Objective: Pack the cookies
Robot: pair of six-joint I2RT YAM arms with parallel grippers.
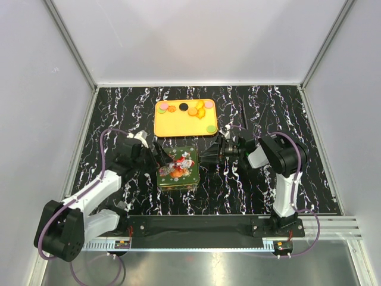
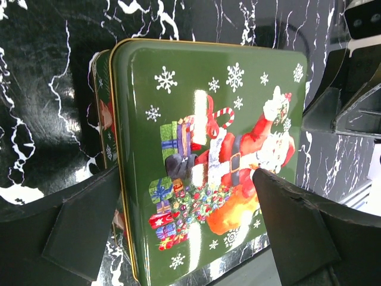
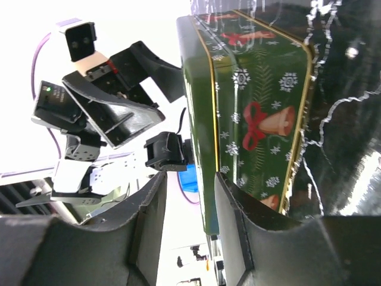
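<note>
The cookies (image 1: 196, 111) lie as small discs, mostly orange with pink, black and green ones, on an orange tray (image 1: 169, 126) behind the tin. The green Christmas tin (image 1: 177, 168) sits mid-table with its Santa lid (image 2: 208, 119) on, slightly offset over the base (image 2: 101, 89). My left gripper (image 1: 158, 156) is at the tin's left side, wide open, and its fingers (image 2: 83, 220) frame the lid in the left wrist view. My right gripper (image 1: 209, 156) is at the tin's right side. Its jaws (image 3: 190, 179) stand apart around the lid's rim (image 3: 199, 131), which lies near one finger (image 3: 238, 214).
The black marbled tabletop (image 1: 256, 190) is walled in by white panels on three sides. A black rail (image 1: 196, 225) carrying both arm bases runs along the near edge. The left arm's gripper (image 3: 113, 113) shows across the tin in the right wrist view.
</note>
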